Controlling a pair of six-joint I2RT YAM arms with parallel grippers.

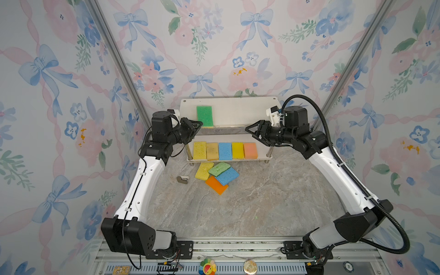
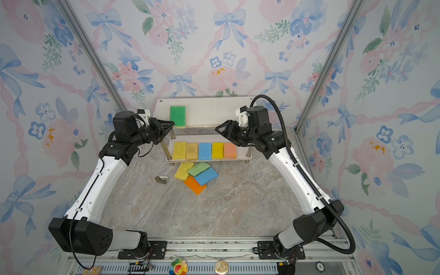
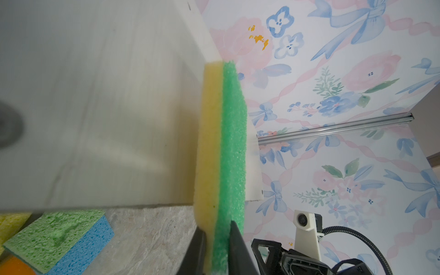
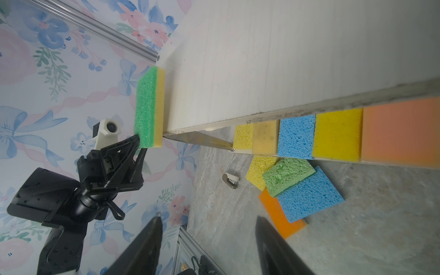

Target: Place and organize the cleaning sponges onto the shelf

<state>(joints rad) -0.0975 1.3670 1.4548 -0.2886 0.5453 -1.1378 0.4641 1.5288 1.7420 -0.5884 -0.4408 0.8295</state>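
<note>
A green-topped, yellow-backed sponge (image 1: 204, 116) (image 3: 228, 142) lies at the left front of the shelf's top board (image 1: 238, 112). My left gripper (image 1: 198, 123) (image 3: 215, 225) is shut on its front edge, one finger on each face. On the lower board (image 1: 226, 161) several sponges stand in a row: yellow (image 1: 199, 150), stained tan (image 1: 212, 151), blue (image 1: 225, 151), yellow (image 1: 237, 150), peach (image 1: 250, 150). On the table in front lies a pile: yellow (image 1: 204, 171), light green (image 1: 219, 168), blue (image 1: 227, 176), orange (image 1: 215, 185). My right gripper (image 1: 248, 129) (image 4: 209, 216) hangs open and empty at the shelf's right front.
A small grey stapler-like object (image 1: 182, 179) lies on the marble tabletop left of the pile. Floral walls close in on both sides and behind the shelf. Metal posts (image 1: 269, 151) hold the boards apart at the corners.
</note>
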